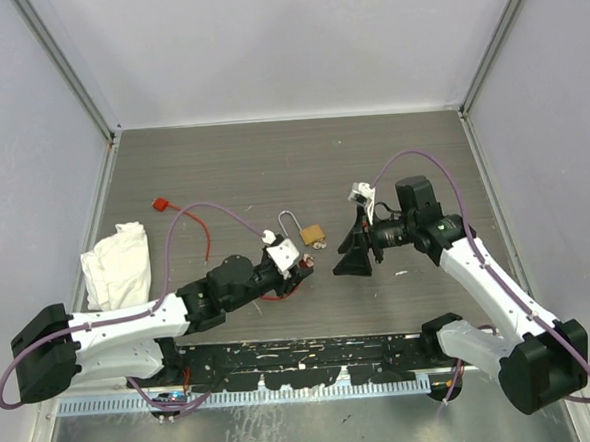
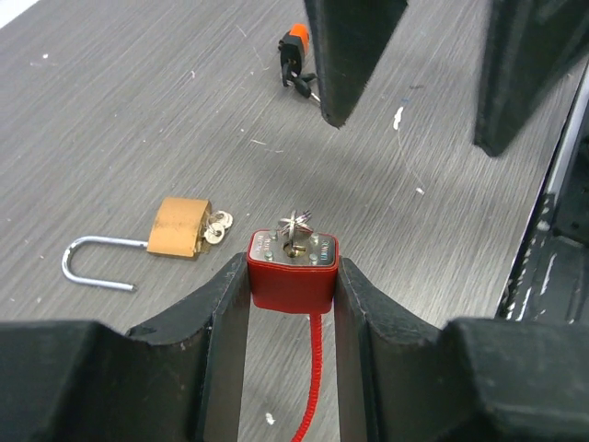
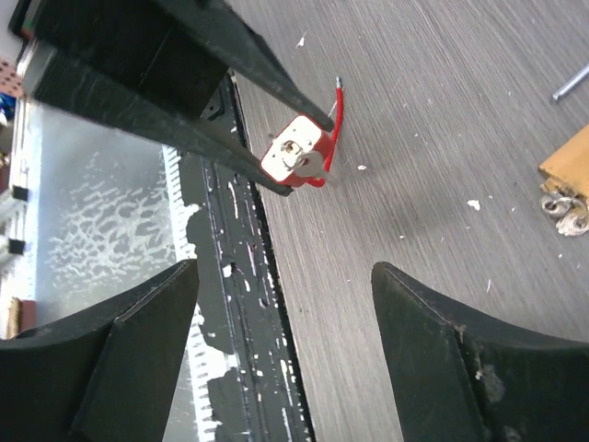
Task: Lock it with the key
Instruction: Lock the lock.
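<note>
My left gripper [image 1: 298,265] is shut on a red cable lock body [image 2: 293,281] and holds it up with its metal face outward. A small silver key [image 2: 296,223] sticks out of the keyhole; it also shows in the right wrist view [image 3: 311,166]. My right gripper [image 1: 350,255] is open and empty, a short way right of the lock and facing it [image 3: 285,269]. A tiny bunch of dark-headed keys [image 2: 296,66] with an orange piece lies on the table beyond the right fingers [image 2: 354,55]. The bunch is hidden in the top view.
A brass padlock [image 1: 313,235] with an open steel shackle [image 1: 289,224] and small silver keys [image 2: 219,226] lies just behind the left gripper. The lock's red cable [image 1: 205,234] ends loose; a separate red piece with its own cable lies to the left. A white cloth [image 1: 117,262] lies at the left.
</note>
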Controlling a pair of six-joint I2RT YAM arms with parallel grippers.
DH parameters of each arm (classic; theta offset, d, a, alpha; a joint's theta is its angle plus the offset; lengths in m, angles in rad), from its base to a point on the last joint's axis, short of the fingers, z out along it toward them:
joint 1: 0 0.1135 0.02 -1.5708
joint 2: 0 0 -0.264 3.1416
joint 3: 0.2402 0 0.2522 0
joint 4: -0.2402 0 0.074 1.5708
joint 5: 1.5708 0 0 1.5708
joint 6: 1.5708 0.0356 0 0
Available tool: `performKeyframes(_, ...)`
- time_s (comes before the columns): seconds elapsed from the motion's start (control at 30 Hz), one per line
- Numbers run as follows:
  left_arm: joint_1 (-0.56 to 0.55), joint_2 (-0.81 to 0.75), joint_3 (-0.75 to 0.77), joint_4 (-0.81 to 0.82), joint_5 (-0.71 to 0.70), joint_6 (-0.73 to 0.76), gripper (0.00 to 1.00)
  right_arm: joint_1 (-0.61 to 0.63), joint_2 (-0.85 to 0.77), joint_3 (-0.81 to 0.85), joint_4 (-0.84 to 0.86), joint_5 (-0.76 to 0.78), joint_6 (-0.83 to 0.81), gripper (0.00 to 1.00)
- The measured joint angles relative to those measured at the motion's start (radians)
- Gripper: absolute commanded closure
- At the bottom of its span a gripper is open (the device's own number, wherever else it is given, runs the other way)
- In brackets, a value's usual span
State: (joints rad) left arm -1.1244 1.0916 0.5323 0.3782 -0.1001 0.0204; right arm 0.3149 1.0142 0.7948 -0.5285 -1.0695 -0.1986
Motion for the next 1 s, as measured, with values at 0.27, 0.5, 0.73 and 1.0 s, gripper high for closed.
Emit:
performKeyframes(0.27, -0.003, 0.0, -0.086, 0.093, 0.064, 0.216, 1.0, 0.081, 0.127, 0.143, -0.087, 0.135, 0.066, 0.18)
performKeyframes(0.5, -0.014, 0.011, -0.087, 0.12, 0.078, 0.319, 1.0, 0.188, 0.174, 0.225, -0.098, 0.275, 0.09, 0.17)
performKeyframes(0.73, -0.033, 0.066, -0.054, 0.12, 0.046, 0.341, 1.0, 0.254, 0.249, 0.236, -0.096, 0.397, 0.138, 0.23)
performKeyframes(1.0, -0.039, 0.103, -0.014, 0.12, -0.007, 0.335, 1.0, 0.295, 0.285, 0.236, -0.09, 0.469, 0.186, 0.38)
